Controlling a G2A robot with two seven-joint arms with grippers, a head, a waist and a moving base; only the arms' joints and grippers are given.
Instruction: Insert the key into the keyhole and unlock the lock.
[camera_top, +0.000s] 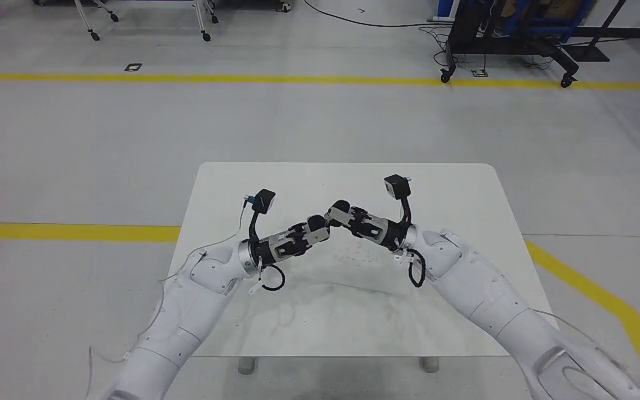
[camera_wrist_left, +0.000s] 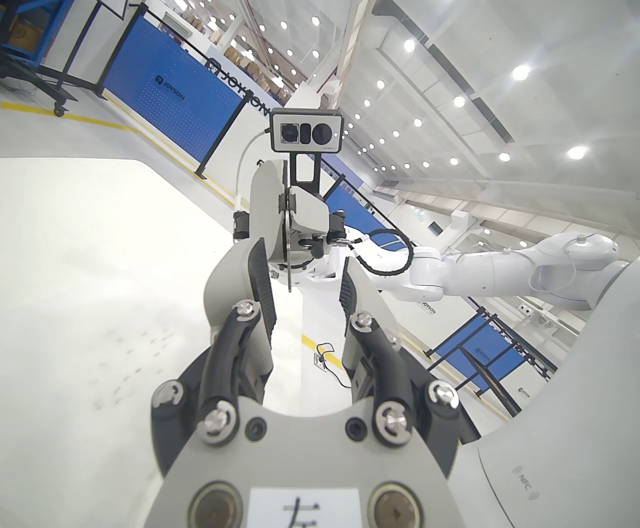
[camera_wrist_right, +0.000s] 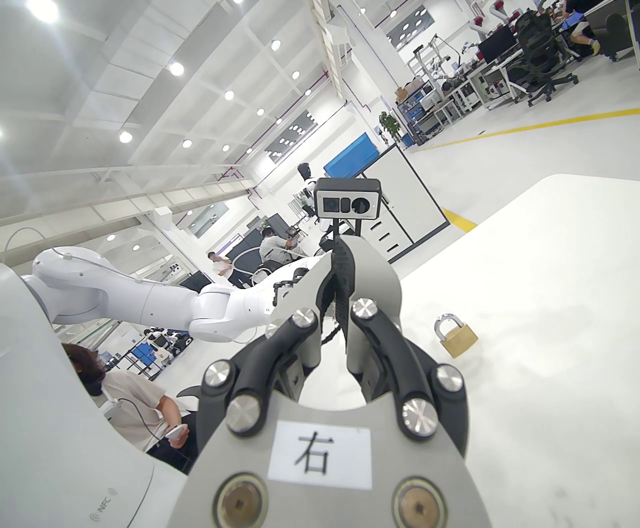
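Observation:
A brass padlock (camera_wrist_right: 457, 337) with a silver shackle lies flat on the white table (camera_wrist_right: 550, 280). My right gripper (camera_wrist_right: 341, 250) is raised above the table, pads pressed together. From the left wrist view, the right gripper (camera_wrist_left: 290, 235) faces me end-on with a thin dark strip clamped between its pads and jutting out on one side; it looks like the key edge-on. My left gripper (camera_wrist_left: 307, 280) is open, its fingers (camera_wrist_left: 260, 280) either side of the right one's tip. In the top view both grippers (camera_top: 330, 217) meet above the table's middle.
The table's (camera_top: 460, 200) far and right parts are bare, with its edges well away from the grippers. Yellow floor lines and wheeled racks lie beyond the far edge. People sit and stand in the room behind, away from the table.

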